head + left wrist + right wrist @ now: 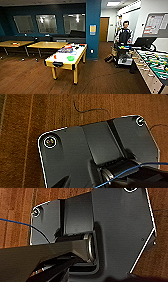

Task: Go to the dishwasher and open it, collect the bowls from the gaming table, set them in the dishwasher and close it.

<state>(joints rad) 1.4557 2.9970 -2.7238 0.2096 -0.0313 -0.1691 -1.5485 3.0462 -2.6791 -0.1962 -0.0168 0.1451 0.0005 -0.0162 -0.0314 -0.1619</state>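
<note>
Two gaming tables [65, 58], one green bowl [70, 58], two wooden tables [47, 45], one person [124, 33].

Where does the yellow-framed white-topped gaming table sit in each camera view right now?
Head view: the yellow-framed white-topped gaming table stands left of centre, a bright green bowl on it.
Left wrist view: not in it.
Right wrist view: not in it.
Shared landmark: the brown wooden floor.

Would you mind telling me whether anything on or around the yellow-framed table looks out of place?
Mildly, yes: a green bowl sits on the white top of the gaming table among scattered colourful items too blurred to identify. That is odd for a playing surface. A thin dark cable also trails loose across the wooden floor.
</note>
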